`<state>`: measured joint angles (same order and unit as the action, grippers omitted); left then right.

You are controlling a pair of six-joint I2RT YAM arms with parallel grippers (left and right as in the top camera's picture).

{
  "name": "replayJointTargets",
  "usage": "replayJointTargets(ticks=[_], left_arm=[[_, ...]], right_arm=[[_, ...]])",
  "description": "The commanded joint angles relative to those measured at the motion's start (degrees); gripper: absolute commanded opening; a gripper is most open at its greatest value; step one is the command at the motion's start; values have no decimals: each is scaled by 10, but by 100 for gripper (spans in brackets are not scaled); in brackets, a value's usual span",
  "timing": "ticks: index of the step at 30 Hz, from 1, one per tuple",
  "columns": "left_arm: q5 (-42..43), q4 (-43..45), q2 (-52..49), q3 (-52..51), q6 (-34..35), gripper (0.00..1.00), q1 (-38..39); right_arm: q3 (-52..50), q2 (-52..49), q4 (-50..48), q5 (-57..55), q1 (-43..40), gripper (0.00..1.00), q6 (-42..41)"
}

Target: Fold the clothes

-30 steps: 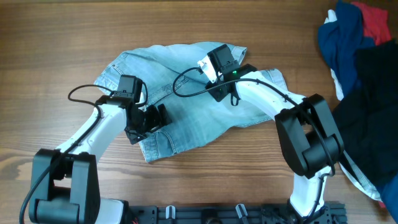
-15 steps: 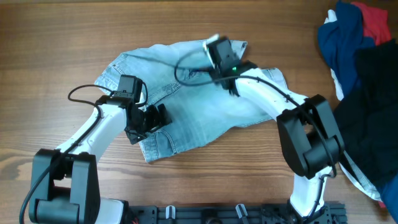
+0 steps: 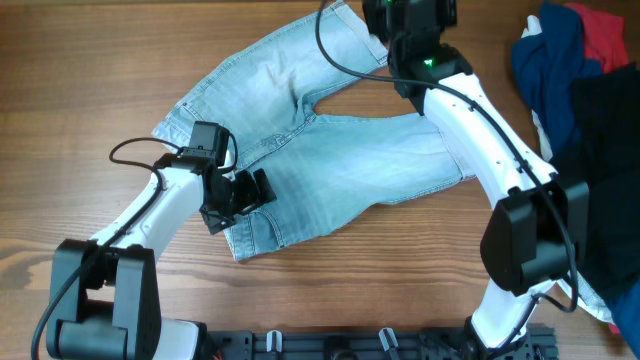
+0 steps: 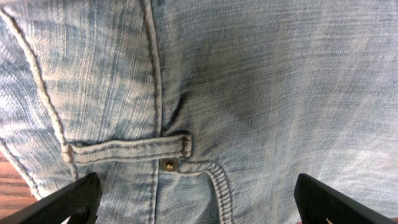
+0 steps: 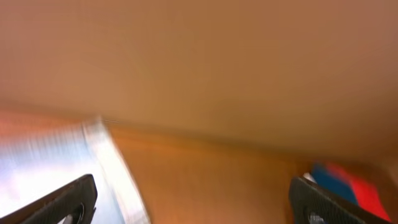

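The clothes, light blue denim shorts (image 3: pixel 340 160), lie spread on the wooden table, one leg stretched toward the far edge. My left gripper (image 3: pixel 245 195) hovers open over the waistband end. Its wrist view shows the shorts (image 4: pixel 249 93), a belt loop (image 4: pixel 127 149) and a rivet (image 4: pixel 166 165) just ahead of the open left gripper (image 4: pixel 199 202). My right gripper (image 3: pixel 385 10) is at the far edge beside that leg's end. In its blurred wrist view the right gripper (image 5: pixel 199 202) is open over bare wood, with the shorts (image 5: pixel 43 155) at the left.
A pile of dark navy, red and white garments (image 3: pixel 560 50) lies at the far right, also seen as the pile (image 5: pixel 348 183) in the right wrist view. A black garment (image 3: pixel 605 160) lies in front of it. Bare table (image 3: pixel 80 60) shows at the left.
My right gripper swung from the middle of the shorts to the far edge, carrying one leg out flat, then opened and let go. The left arm has not moved.
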<state>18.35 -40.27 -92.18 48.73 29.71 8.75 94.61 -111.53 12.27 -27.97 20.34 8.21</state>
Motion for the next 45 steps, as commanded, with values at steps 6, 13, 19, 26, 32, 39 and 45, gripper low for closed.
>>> replayJointTargets(ticks=[6, 13, 19, 26, 32, 39, 45], left_arm=[[6, 14, 5, -7, 8, 100, 2], [24, 34, 5, -7, 8, 96, 2], [52, 32, 6, -7, 8, 84, 4], [78, 58, 6, -7, 8, 78, 10], [-24, 63, 2, -7, -9, 77, 46], [-68, 37, -32, -8, -3, 82, 65], [-154, -15, -42, -8, 23, 83, 16]], right_arm=[[-5, -11, 281, 48, -3, 99, -55], [-5, -8, 336, 45, -3, 100, -104], [-5, 25, 346, 45, -3, 100, -121], [-5, 72, 351, 45, -3, 100, -121], [-5, 100, 351, 62, -3, 99, -129], [-5, 132, 358, 75, -3, 99, -129], [-5, 141, 375, 75, -3, 100, -143]])
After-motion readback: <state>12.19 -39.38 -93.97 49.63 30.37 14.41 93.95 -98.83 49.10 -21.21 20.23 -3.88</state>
